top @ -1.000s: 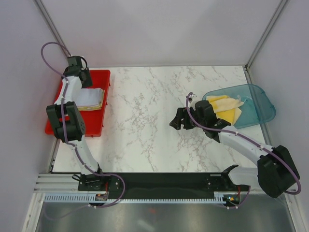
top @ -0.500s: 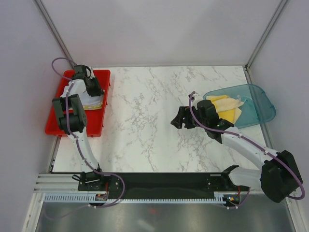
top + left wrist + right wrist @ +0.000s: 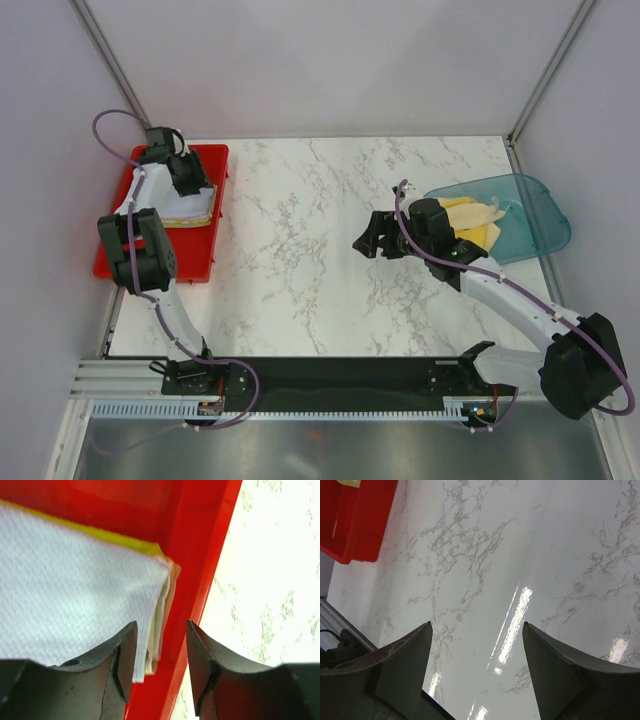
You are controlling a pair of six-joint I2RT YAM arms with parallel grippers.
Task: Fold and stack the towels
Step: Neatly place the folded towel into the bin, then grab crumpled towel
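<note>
The left pincer point(image 3: 161, 625) is shifted, spread and empty, over the towel stack point(image 3: 75, 580); the right pincer point(image 3: 476, 626) is held spread; bin towels point(image 3: 470, 222) are judged next.

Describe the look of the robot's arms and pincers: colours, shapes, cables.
Left arm and right arm have white links with bulky black joints. A thin purple cable loops along each. Left pincer and right pincer have two dark, wedge-shaped fingers.

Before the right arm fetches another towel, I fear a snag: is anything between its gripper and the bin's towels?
Nothing loose. The right gripper hangs open, facing away from the towels; only the rim of the teal bin and the arm's own wrist lie between.
</note>
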